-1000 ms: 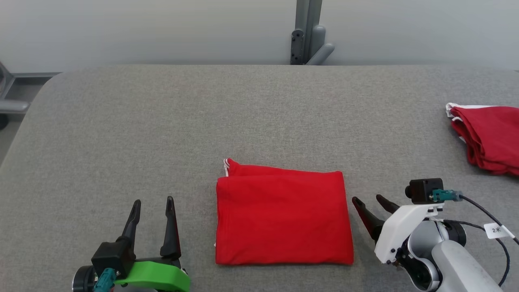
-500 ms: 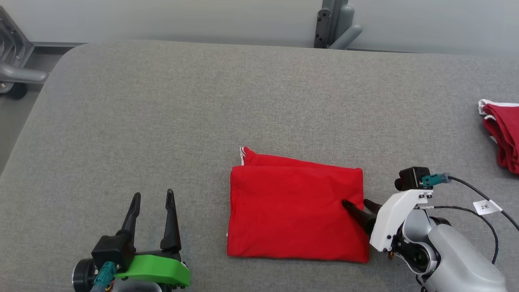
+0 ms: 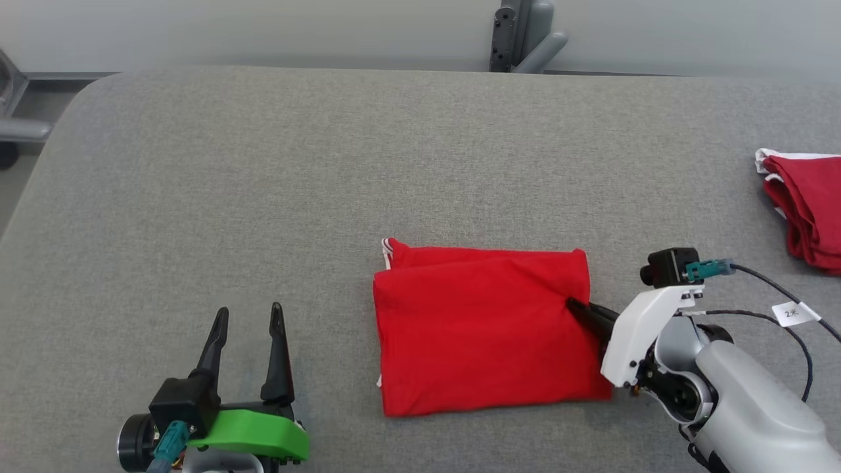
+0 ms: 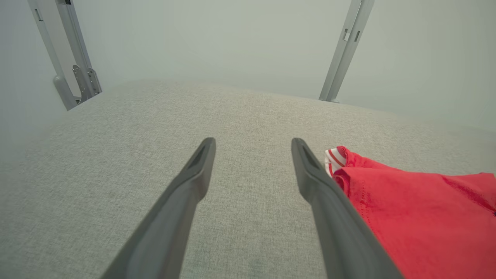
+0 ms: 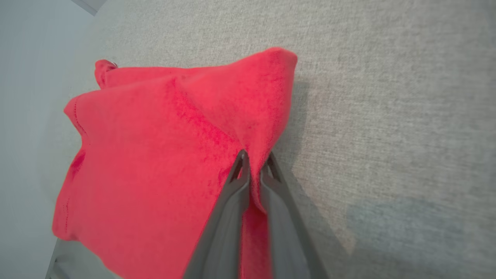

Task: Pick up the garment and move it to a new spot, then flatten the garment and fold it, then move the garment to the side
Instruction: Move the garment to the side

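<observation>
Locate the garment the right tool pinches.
Head view: the garment lies centre-right on the table, near the robot, its right edge in the shut right tool; the open left tool stands apart to its left.

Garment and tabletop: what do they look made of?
The garment looks like soft matte knit, probably cotton jersey: it puckers where the right fingers pinch it. The tabletop looks covered in matte grey woven fabric, weave grain visible.

Tabletop lies open around garment; red pile at right.

Grey fabric table before a pale wall.
</observation>
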Controlling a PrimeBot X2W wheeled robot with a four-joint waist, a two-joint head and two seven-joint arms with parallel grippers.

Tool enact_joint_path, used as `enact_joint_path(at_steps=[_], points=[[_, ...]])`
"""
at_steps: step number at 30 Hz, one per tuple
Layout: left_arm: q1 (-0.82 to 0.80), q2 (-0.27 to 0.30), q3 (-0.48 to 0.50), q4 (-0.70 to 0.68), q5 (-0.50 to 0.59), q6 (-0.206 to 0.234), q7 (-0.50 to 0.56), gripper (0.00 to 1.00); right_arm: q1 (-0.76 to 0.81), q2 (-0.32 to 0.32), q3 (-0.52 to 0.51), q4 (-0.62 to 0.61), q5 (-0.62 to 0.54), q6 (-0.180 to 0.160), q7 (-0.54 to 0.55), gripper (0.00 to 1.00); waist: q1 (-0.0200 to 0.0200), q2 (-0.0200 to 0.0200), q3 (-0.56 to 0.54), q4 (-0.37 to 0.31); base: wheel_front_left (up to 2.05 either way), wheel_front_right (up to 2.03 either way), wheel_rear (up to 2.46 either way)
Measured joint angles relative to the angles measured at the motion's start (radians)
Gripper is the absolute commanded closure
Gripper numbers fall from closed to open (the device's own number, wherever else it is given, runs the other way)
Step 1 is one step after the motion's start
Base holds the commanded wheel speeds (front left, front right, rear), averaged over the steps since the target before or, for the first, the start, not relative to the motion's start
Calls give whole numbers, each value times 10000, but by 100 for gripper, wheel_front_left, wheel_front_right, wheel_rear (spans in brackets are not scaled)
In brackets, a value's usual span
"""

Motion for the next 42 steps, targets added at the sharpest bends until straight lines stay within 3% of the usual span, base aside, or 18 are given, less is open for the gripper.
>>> enact_joint_path(at_steps=[13, 28, 34, 42], points=[[-439, -29, -334, -13, 240, -184, 0, 0, -745, -1273, -267, -341, -171, -2, 182, 100, 0, 0, 260, -1638, 0, 0, 0], [-1085, 33, -460, 270, 600, -357, 0, 0, -1412, -1344, -895, -640, -650, -2, 334, 100, 0, 0, 928, -3971, 0, 0, 0], [-1042, 25, -460, 345, 552, -364, 0, 0, -1460, -1358, -1035, -790, -932, -2, 573, 100, 0, 0, 914, -3971, 0, 0, 0], [-715, -4, -497, 305, 378, -320, 0, 0, -2195, -1453, -1682, -792, -1682, -2, 1106, 100, 0, 0, 544, -3366, 0, 0, 0]])
